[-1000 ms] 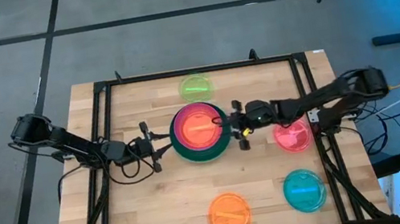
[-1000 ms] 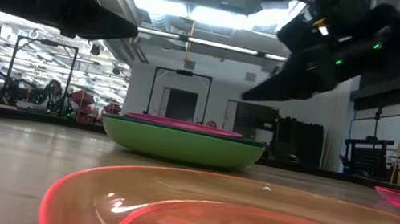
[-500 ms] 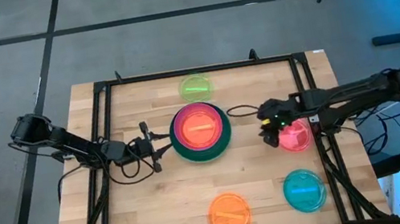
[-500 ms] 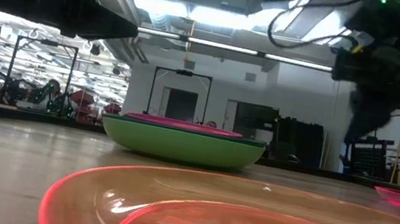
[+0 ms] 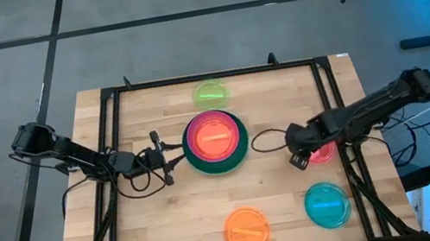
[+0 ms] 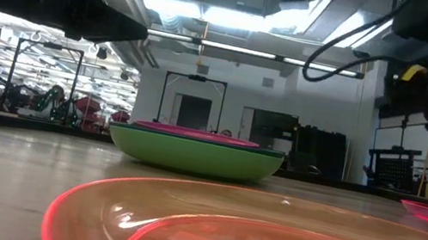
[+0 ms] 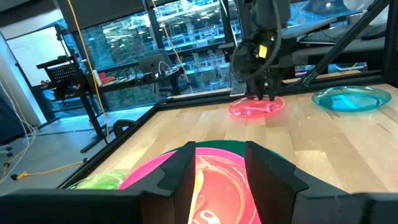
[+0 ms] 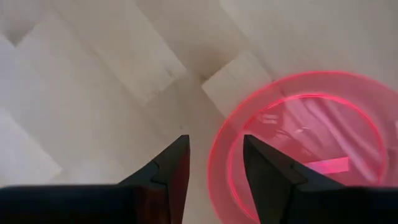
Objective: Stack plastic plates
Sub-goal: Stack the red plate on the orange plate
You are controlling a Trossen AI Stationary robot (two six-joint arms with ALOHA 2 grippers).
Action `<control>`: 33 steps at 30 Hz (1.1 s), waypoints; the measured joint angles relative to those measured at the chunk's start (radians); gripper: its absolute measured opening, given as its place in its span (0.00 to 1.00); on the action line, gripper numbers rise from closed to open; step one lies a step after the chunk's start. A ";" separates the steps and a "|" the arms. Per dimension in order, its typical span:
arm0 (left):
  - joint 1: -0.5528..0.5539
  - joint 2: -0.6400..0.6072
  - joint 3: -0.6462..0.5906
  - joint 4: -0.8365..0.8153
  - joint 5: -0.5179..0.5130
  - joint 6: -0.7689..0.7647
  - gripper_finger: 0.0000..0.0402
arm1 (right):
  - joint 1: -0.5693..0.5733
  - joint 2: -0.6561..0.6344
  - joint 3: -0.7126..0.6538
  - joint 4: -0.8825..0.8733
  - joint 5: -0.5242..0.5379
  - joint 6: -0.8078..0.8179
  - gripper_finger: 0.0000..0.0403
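Observation:
A stack of plates (image 5: 215, 142) stands at the table's middle, green below and magenta and red-pink on top; it also shows in the low view (image 6: 191, 153). A small red-pink plate (image 8: 298, 143) lies flat to its right. My right gripper (image 8: 214, 177) is open and points down over that plate's left rim (image 8: 219, 158), one finger on either side of it; it also shows in the high view (image 5: 298, 159). My left gripper (image 5: 170, 155) is open and empty, level, just left of the stack.
A lime plate (image 5: 211, 95) lies near the far edge, an orange plate (image 5: 247, 231) near the front edge, and a teal plate (image 5: 326, 204) at the front right. A black frame rail (image 5: 340, 108) runs along the table's sides.
My right gripper has gone from the stack's right rim toward the table's right and near edges. It has tipped from level to pointing down and come down over the red-pink plate's left rim. The plates have not moved.

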State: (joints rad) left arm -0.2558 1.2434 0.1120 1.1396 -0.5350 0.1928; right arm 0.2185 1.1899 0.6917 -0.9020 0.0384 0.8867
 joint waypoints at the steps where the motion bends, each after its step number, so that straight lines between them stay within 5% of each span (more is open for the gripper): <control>1: 0.000 0.000 0.000 0.001 0.000 0.000 0.33 | 0.001 0.025 0.013 -0.003 0.005 0.000 0.35; 11: 0.000 0.000 0.000 -0.001 -0.003 0.000 0.33 | -0.003 0.294 0.064 -0.012 0.024 -0.005 0.35; 20: 0.000 0.000 0.000 -0.001 -0.003 0.000 0.33 | -0.003 0.352 0.064 -0.014 0.069 -0.036 0.34; 33: 0.000 0.000 0.000 -0.001 -0.003 0.000 0.33 | -0.003 0.352 0.065 -0.008 0.068 -0.208 0.01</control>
State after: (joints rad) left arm -0.2554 1.2434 0.1120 1.1385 -0.5381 0.1923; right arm 0.2157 1.5421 0.7570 -0.9097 0.1066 0.6792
